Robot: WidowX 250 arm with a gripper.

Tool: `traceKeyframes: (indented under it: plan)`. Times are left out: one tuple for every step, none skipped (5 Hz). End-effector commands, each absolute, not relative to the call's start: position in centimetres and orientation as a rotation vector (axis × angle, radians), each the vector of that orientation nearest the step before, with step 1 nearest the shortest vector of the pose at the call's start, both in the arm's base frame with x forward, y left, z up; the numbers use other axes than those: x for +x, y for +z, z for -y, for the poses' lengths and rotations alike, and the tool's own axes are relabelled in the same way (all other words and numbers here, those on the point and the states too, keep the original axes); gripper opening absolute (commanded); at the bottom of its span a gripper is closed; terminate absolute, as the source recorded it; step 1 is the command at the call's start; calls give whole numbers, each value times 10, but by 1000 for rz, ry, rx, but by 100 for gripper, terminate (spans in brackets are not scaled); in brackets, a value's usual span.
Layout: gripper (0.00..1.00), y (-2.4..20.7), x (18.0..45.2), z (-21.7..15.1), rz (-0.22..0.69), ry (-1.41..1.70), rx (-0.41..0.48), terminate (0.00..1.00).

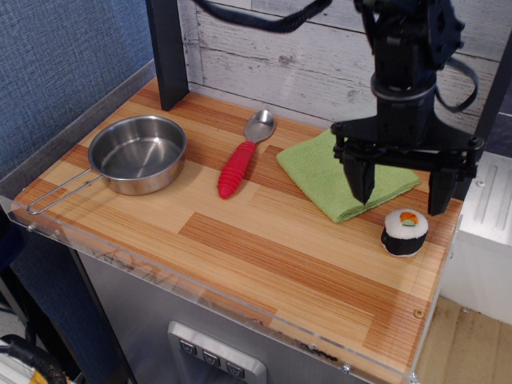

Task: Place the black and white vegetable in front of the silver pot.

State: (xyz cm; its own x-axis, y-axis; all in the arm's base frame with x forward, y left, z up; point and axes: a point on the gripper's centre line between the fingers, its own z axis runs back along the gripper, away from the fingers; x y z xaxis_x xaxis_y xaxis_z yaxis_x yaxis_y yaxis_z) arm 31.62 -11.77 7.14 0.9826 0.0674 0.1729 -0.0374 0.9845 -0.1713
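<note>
The black and white vegetable is a small plush sushi roll with a black side and a white top with an orange and green centre. It stands upright near the table's right edge. My gripper hangs open just above and behind it, one finger on each side, not touching it. The silver pot sits at the far left of the wooden table, empty, its wire loop handle pointing to the front left.
A metal spoon with a red handle lies between the pot and a folded green cloth. A black post stands at the back left. A white plank wall runs along the back.
</note>
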Motion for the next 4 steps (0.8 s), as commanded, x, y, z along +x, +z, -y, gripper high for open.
traceKeyframes:
  plan:
    - [100,54,320,118,190,43,-153,0]
    - [100,42,325,121,188,47,-116,0]
    - [100,29,328,130,176,52,-134,0]
    - [100,20,328,137,173,52,-133,0]
